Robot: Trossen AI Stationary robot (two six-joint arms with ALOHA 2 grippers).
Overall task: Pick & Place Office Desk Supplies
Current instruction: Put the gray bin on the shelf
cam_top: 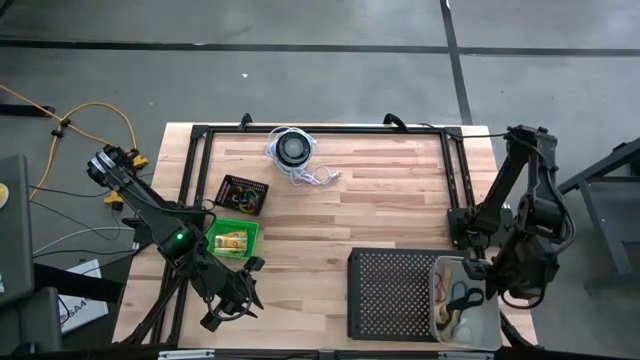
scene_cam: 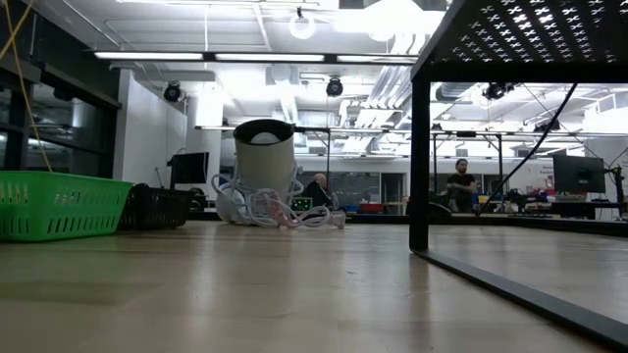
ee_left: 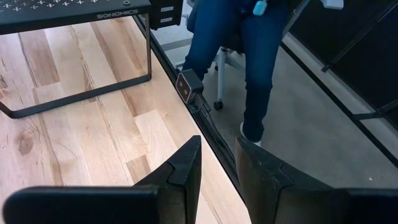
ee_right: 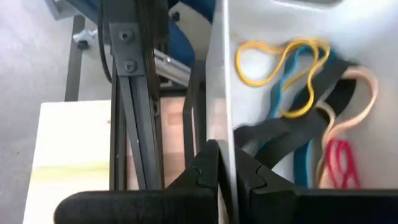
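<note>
brand: "songmics", white letters on the front edge of the black perforated tray, which stands on legs at the near right of the table
other text: none that can be read

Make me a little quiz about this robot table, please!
1. True or false: the green basket sits on top of the black perforated stand.
2. Which pincer has its fingers pressed together: A) left pincer, B) right pincer?
3. Fill in: in the right wrist view, the rubber bands lie inside a ____ bin.

Key: 1 false, the basket rests on the wooden table beside the left arm. 2 B; the left pincer shows a gap between its fingers and holds nothing. 3 white.
</note>
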